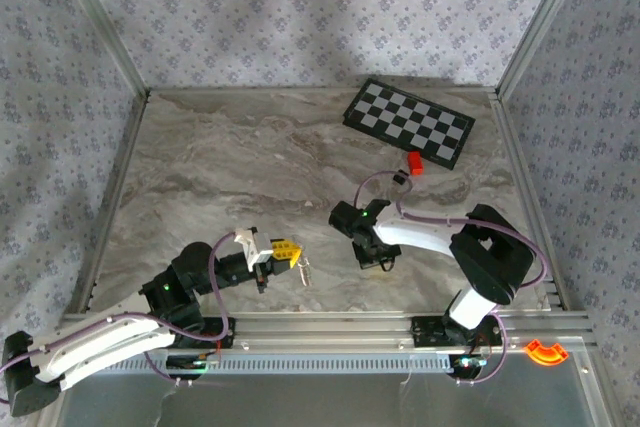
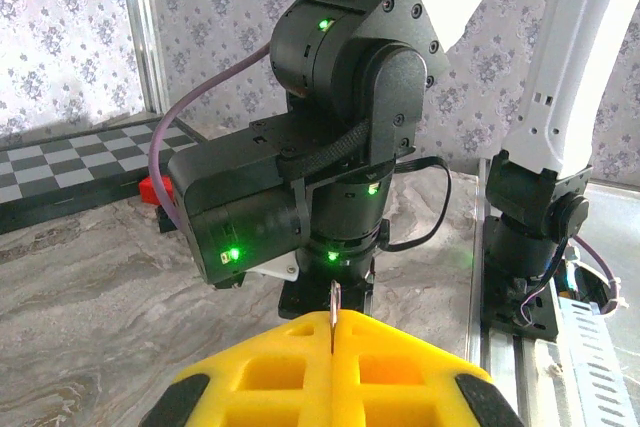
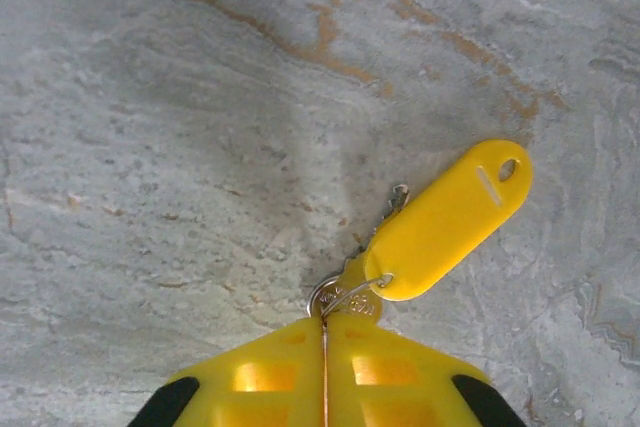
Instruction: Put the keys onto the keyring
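My left gripper (image 1: pixel 292 252) is shut on a thin silvery loop, which I take for the keyring (image 2: pixel 334 299). The loop is edge-on between the yellow fingertips (image 2: pixel 400 357) and hangs below them (image 1: pixel 304 269). Close behind it in the left wrist view stands the right arm's black wrist (image 2: pixel 340 97). My right gripper (image 1: pixel 375 259) points straight down at the table. Under it lies a key (image 3: pixel 345 299) with a round silver head, joined by a fine wire loop to a yellow plastic tag (image 3: pixel 450 217). The right gripper (image 3: pixel 324 325) is shut on that wire loop at the key's head.
A checkerboard (image 1: pixel 408 123) lies at the back right, with a small red block (image 1: pixel 416 163) and a black one (image 1: pixel 399 176) in front of it. Aluminium rails (image 1: pixel 330 325) edge the marble table, and patterned walls enclose it. The right arm's base (image 2: pixel 530 237) stands at the right.
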{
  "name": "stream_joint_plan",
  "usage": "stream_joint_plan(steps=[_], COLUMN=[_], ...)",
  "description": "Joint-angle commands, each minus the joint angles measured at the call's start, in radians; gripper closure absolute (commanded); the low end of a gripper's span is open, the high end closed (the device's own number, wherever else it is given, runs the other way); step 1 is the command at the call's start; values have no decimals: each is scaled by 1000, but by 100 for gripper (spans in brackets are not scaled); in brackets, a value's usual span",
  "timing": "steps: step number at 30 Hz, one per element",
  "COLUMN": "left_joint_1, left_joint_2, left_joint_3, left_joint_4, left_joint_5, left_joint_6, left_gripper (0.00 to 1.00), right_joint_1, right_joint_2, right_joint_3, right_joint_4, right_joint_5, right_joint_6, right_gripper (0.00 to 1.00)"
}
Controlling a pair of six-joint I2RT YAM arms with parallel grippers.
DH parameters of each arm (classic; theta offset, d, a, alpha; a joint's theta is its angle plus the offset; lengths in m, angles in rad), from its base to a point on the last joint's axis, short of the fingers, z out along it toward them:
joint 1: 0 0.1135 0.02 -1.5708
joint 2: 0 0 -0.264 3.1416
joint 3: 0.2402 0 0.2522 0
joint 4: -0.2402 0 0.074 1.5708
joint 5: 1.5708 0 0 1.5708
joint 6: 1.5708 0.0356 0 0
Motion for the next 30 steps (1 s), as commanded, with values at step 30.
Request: stream_joint_plan(steps=[30], left_joint_1=[7], left_joint_2=[-57], left_joint_3=[-8], left_joint_4=[14], left_joint_5=[3], left_joint_6=[-18], left_gripper=[100], right_joint_1=[0], right_joint_2=[-27], right_joint_3=[40], right_joint_4=[-23], right_joint_5=[-13], right_joint_6=[103], right_gripper=[67])
